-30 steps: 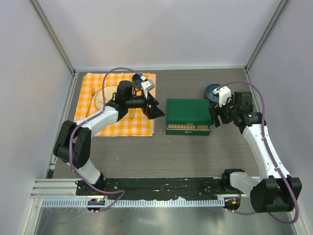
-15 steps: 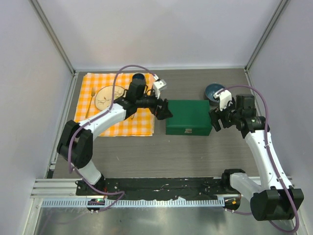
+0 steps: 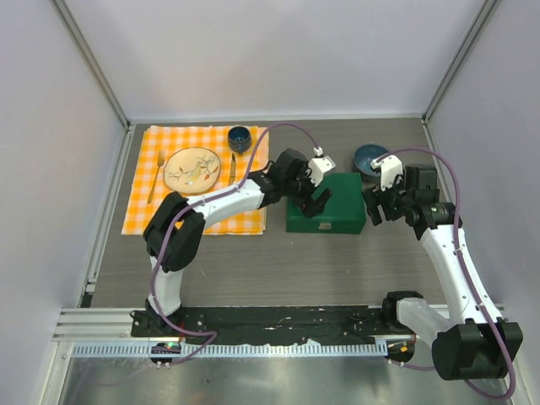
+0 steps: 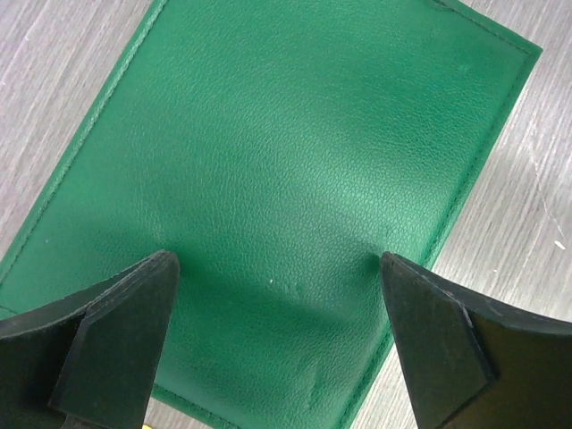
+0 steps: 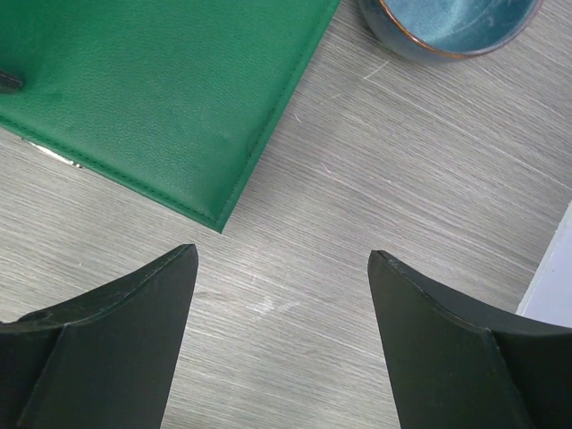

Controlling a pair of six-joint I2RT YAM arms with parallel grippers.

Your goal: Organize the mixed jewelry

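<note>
A tan plate (image 3: 179,158) with a printed design lies on the checked cloth at the back left. A green leather-look box (image 3: 337,215) stands shut in the middle of the table. My left gripper (image 3: 319,201) hangs just above the box lid (image 4: 295,134), open, with nothing between its fingers (image 4: 125,331). To the right of the box my right gripper (image 3: 372,207) is open over bare table. Its wrist view shows the box's corner (image 5: 161,98) and the wood grain between the fingers (image 5: 116,331).
An orange checked cloth (image 3: 152,215) carries the plate, a fork (image 3: 157,175), a knife (image 3: 232,167) and a small dark cup (image 3: 240,137). A blue bowl (image 3: 368,155) sits behind the right gripper, its inside (image 5: 456,22) looking empty. Grey walls close the back and sides.
The green box's lid has gone from raised, with the tan tray showing, to shut. My left arm has swung right from the cloth to above the lid. The right gripper has barely moved.
</note>
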